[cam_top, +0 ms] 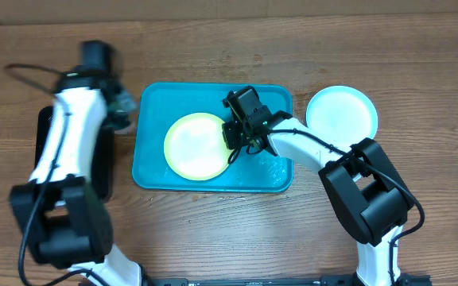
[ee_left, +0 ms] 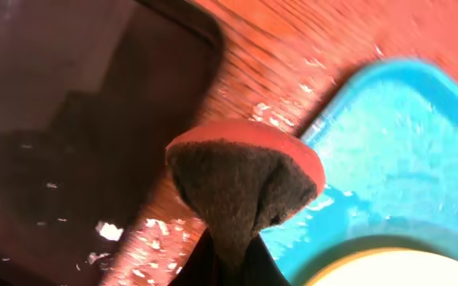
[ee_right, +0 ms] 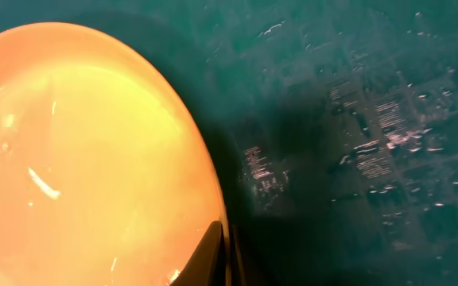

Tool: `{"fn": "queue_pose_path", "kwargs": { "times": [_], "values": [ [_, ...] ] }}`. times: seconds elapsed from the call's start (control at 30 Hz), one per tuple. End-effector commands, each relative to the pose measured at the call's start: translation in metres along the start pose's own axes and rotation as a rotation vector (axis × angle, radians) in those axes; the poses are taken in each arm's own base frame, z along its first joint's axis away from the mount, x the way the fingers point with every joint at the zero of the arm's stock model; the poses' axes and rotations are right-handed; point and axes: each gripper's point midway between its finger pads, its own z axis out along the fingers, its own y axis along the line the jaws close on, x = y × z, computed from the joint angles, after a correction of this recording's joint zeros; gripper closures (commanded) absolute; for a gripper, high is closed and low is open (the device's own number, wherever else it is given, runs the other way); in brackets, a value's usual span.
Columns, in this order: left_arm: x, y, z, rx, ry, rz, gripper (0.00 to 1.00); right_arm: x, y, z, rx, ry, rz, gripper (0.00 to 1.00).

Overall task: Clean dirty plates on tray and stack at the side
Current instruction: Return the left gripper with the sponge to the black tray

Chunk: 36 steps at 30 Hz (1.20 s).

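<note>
My R gripper [cam_top: 230,141] at yellow-green plate [cam_top: 193,147] rim; L gripper [cam_top: 118,102] holds sponge [ee_left: 245,171].
R jaws' gap: shut. L clamps sponge beside tray [cam_top: 153,171], prob. leaving R room.

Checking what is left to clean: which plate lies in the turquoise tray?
The yellow-green plate, lying in the turquoise tray with the right gripper at its rim; the pale plate sits outside it on the table.

Robotics lab setup, wood-grain table [cam_top: 229,230], left arm [cam_top: 66,135] and right arm [cam_top: 308,147] mounted
</note>
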Motion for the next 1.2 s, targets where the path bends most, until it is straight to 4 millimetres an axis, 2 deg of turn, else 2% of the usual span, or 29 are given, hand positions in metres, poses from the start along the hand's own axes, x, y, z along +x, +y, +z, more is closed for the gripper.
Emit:
{"fn": "queue_pose_path", "kwargs": {
  "times": [0.0, 0.1, 0.2, 0.33, 0.57, 0.87, 1.03, 1.17],
  "values": [
    [-0.004, 0.028, -0.002, 0.084, 0.083, -0.062, 0.96, -0.056, -0.005, -0.046, 0.142, -0.175, -0.094, 0.96],
    [-0.002, 0.062, 0.008, 0.040, 0.128, -0.101, 0.96, -0.077, -0.005, -0.075, 0.289, -0.249, -0.175, 0.96],
    [-0.001, 0.088, 0.020, 0.014, 0.148, -0.150, 0.96, -0.098, 0.001, -0.106, 0.424, -0.327, -0.258, 0.96],
    [-0.002, 0.108, 0.033, 0.004, 0.135, -0.202, 0.96, -0.115, 0.017, -0.138, 0.552, -0.396, -0.375, 0.96],
    [0.002, 0.134, 0.055, -0.027, 0.111, -0.256, 0.95, -0.129, 0.040, -0.183, 0.851, -0.466, -0.590, 0.96],
    [0.006, 0.139, 0.071, -0.046, 0.123, -0.260, 0.96, -0.134, 0.079, -0.214, 1.048, -0.478, -0.830, 0.96],
    [0.013, 0.141, 0.083, -0.059, 0.157, -0.261, 0.84, -0.133, 0.095, -0.220, 1.062, -0.497, -0.873, 0.96],
    [0.007, 0.140, 0.081, -0.052, 0.145, -0.261, 0.79, -0.131, 0.099, -0.220, 1.057, -0.500, -0.880, 0.96]
  ]
}}
